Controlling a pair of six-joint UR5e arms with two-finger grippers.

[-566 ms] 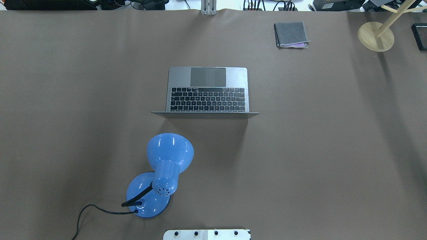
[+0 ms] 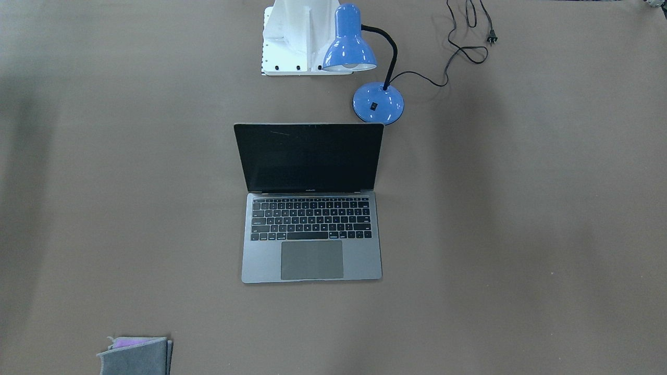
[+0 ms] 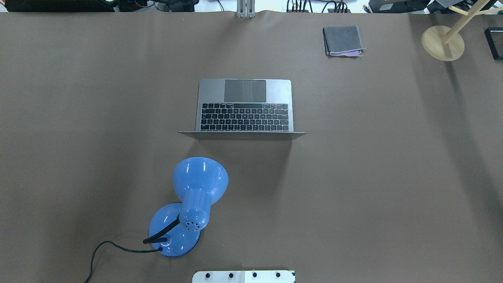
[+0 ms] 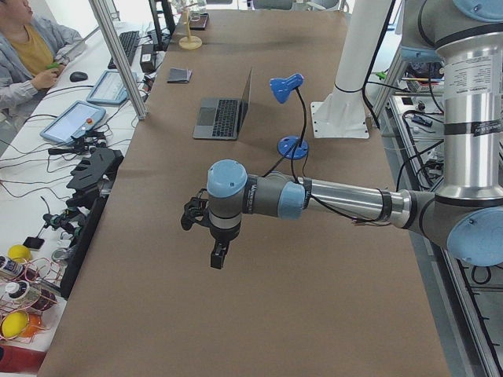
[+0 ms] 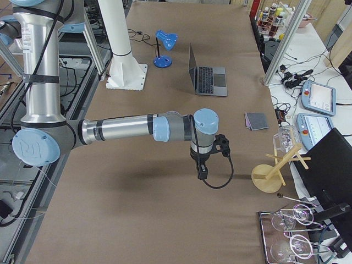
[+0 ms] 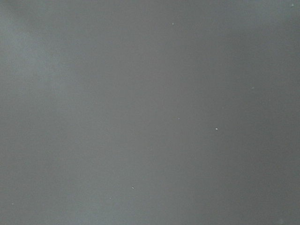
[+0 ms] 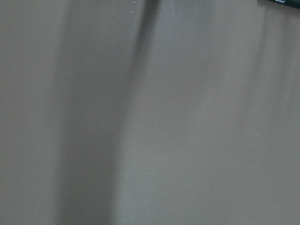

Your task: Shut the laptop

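Overhead exterior: the laptop (image 3: 244, 110) stands open mid-surface (image 3: 373, 177), a blue lamp (image 3: 196, 188) near-left, a folded cloth (image 3: 342, 40) far-right. The left gripper (image 4: 218, 258) and right gripper (image 5: 202, 172) hang over bare brown covering; whether they are clenched or released, I cannot tell.

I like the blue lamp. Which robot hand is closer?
Left. The left gripper hangs on the lamp's side of the laptop; the right gripper hangs on the laptop's other side.

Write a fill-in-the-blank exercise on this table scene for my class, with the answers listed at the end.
1. The laptop has its lid ____, not shut.
2. The desk lamp standing behind the lid is ____ in colour.
3. The folded cloth lying apart from the laptop is ____ in colour.
Missing words: open; blue; grey.
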